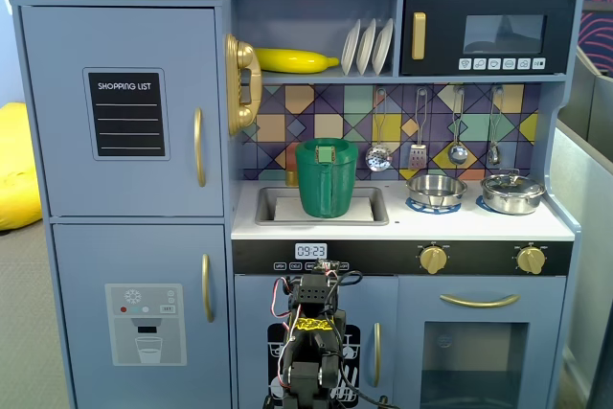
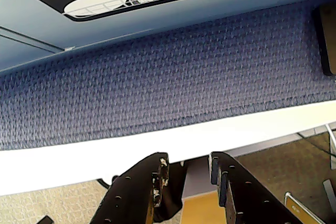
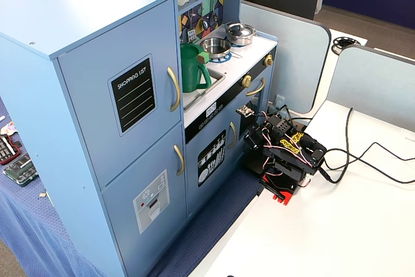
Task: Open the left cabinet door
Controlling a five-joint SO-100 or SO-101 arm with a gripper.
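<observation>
The left cabinet door (image 1: pixel 124 112) is blue-grey with a black "SHOPPING LIST" panel and a curved gold handle (image 1: pixel 199 147). It is shut. It also shows in the other fixed view (image 3: pixel 120 105), with its handle (image 3: pixel 174 89) on the right edge. My arm (image 1: pixel 311 332) is folded low in front of the toy kitchen, well below and to the right of that door. In the wrist view my gripper (image 2: pixel 188 158) points down over the table edge. Its jaws stand apart with nothing between them.
The water-dispenser door (image 1: pixel 144 323) sits below the task door. The dishwasher-print door (image 3: pixel 212 157) is just behind the arm (image 3: pixel 285 154). A blue woven cloth (image 2: pixel 184 77) lies under the kitchen. Cables (image 3: pixel 363 160) trail over the white table (image 3: pixel 311 238). A green pitcher (image 1: pixel 326 177) stands in the sink.
</observation>
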